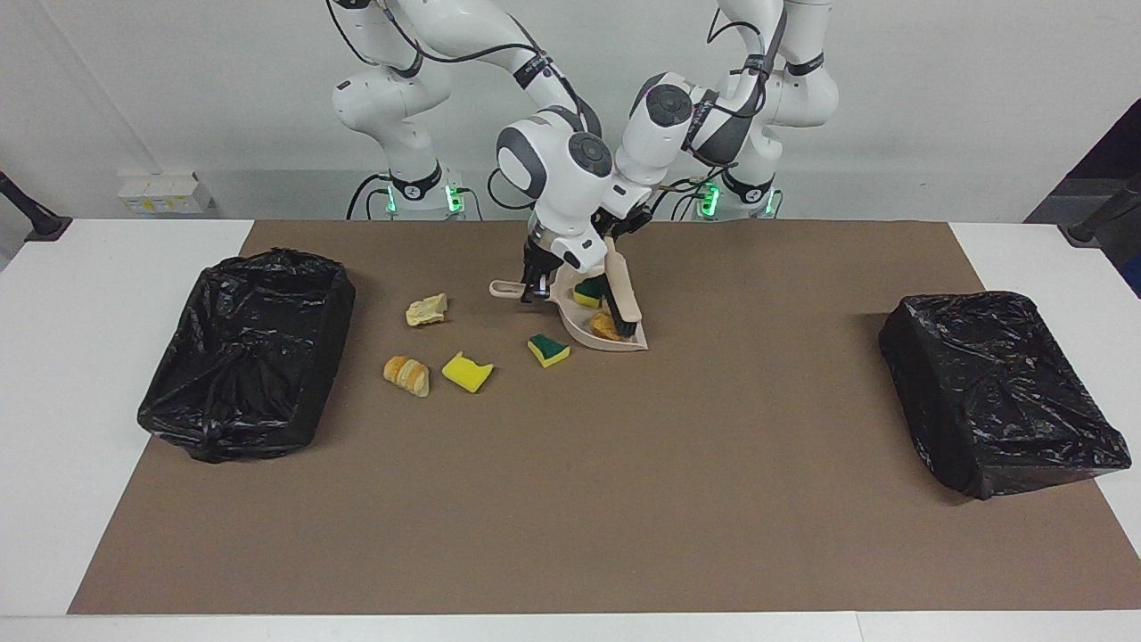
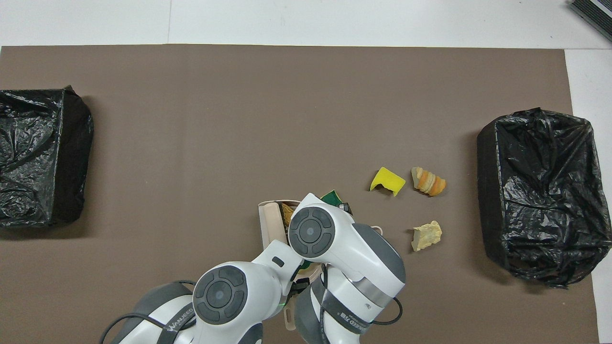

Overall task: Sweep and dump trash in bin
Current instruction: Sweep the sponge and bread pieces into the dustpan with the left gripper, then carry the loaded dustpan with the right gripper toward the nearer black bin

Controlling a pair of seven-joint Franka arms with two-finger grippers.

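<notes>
The right claw (image 1: 535, 290) pinches the dustpan (image 1: 595, 323) by its handle, low on the worktop (image 1: 624, 499). The left claw (image 1: 621, 234) pinches the top of the brush (image 1: 621, 299), whose bristles sit in the pan. Two bits of trash lie in the pan already: a sponge (image 1: 587, 292) and a bread lump (image 1: 604, 326). Four bits are not swept yet: a green sponge (image 1: 547, 349) just beside the pan, a yellow sponge (image 1: 467, 371), a bread lump (image 1: 406, 374) and a pale wad (image 1: 427, 309). The open bin (image 1: 245, 352) at the right arm's end looks empty, so dumping is still to do.
</notes>
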